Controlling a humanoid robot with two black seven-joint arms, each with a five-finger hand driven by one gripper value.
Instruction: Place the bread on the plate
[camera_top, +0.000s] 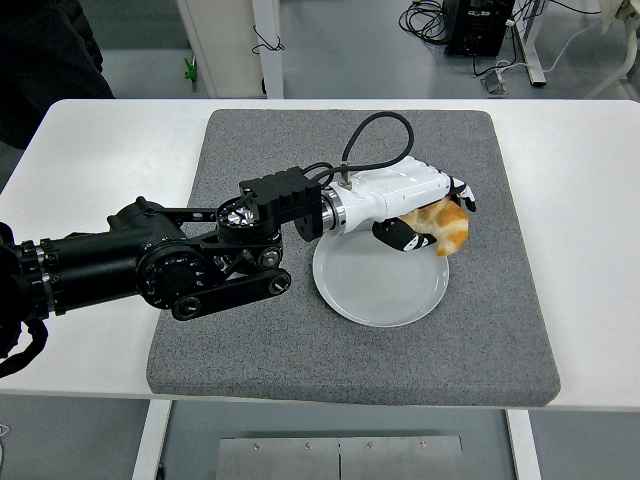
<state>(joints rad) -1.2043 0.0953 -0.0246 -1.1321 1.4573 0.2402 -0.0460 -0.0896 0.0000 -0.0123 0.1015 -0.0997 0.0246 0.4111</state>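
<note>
Plate (375, 295): near + right parts bare, open from above. Far rim blocked by left hand (425, 215) w/ bread (446, 226) over it. Left of plate the black arm (180, 265) crosses the grey mat (350, 350), shutting that side. Mat near + right of plate clear, bench (585, 230) beyond too.

My single head camera sits high on my near side, looking forward and down over the whole white table (90, 150), floor beyond.
</note>
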